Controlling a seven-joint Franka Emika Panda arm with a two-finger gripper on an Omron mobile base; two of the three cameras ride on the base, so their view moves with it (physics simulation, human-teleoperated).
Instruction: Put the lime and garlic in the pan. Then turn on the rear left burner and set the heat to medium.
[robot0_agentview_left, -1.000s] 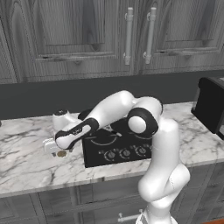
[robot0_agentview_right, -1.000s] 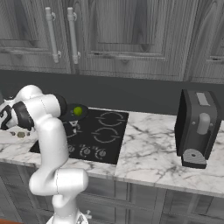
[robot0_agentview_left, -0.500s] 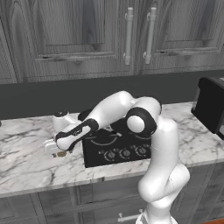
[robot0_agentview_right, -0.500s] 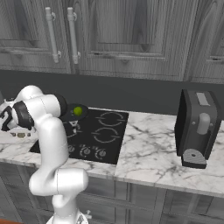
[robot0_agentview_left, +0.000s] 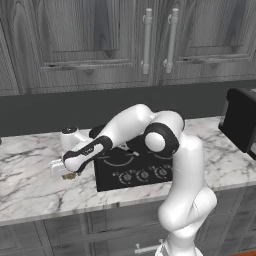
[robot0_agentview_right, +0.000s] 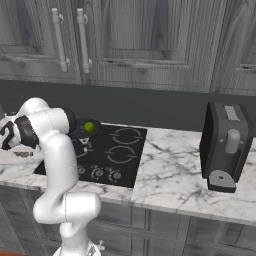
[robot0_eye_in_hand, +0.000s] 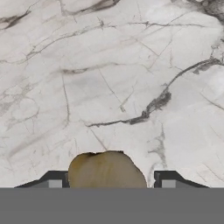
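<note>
Marble counter (robot0_eye_in_hand: 109, 65): pincer (robot0_agentview_left: 67, 173) lower (astride garlic (robot0_eye_in_hand: 106, 170)).

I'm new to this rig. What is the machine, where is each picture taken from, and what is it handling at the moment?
It is a white jointed robot arm on a base, in a rendered kitchen. Two pictures come from cameras on the base, behind the arm to its left and right; the third looks along the end effector itself.

The arm reaches low over the grey-veined marble counter, left of the black glass cooktop. In the hand view, the small tan-brown garlic bulb sits between the two dark finger tips; whether they already pinch it cannot be told. The small bright green lime already lies in the round black pan on the cooktop. A black coffee machine stands on the right.
</note>
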